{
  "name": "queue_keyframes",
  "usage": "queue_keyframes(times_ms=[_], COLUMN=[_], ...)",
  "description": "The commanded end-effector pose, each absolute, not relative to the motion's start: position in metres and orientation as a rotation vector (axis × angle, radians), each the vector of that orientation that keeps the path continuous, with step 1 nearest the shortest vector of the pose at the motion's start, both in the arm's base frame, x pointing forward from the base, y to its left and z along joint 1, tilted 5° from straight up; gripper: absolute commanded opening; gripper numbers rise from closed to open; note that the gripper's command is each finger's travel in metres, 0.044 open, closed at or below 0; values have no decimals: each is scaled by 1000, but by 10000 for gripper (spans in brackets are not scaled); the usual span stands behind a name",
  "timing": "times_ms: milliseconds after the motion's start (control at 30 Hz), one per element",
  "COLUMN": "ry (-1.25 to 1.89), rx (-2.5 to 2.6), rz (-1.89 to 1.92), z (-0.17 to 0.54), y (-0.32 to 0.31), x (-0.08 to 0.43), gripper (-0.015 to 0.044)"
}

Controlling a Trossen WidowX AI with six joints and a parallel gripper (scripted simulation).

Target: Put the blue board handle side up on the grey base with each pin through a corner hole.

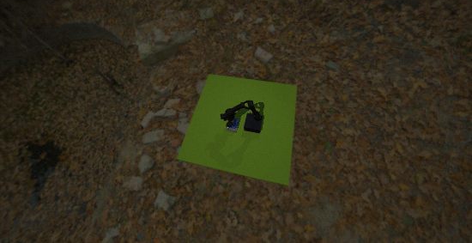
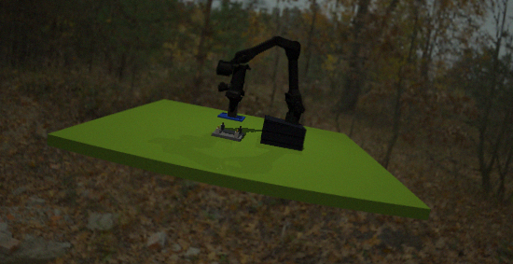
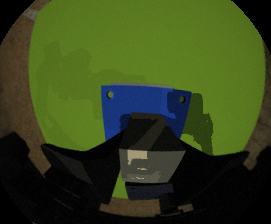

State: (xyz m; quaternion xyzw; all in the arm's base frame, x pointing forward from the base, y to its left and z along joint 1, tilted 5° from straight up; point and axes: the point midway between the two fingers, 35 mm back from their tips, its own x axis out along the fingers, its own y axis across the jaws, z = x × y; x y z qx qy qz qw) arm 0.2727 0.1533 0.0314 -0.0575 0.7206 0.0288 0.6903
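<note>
The board point(image 1: 234, 124) point(image 2: 231, 117) point(image 3: 146, 98) is of blue colour, the base point(image 1: 232, 130) point(image 2: 227, 136) is grey, the table point(image 1: 275, 148) point(image 2: 326, 175) point(image 3: 151, 40) is plain bright green with darker green shadows, and both the arm point(image 1: 236, 108) point(image 2: 293, 75) and the block point(image 1: 253, 124) point(image 2: 283, 134) near it are very dark, almost black.
</note>
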Motion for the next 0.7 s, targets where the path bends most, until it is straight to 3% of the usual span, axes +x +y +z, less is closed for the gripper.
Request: queue_keyframes(times_ms=[0, 667], ry=[1609, 1609], rx=[-128, -116], rz=[66, 54], z=[29, 6], y=[155, 158], x=[273, 271], gripper=[0, 0])
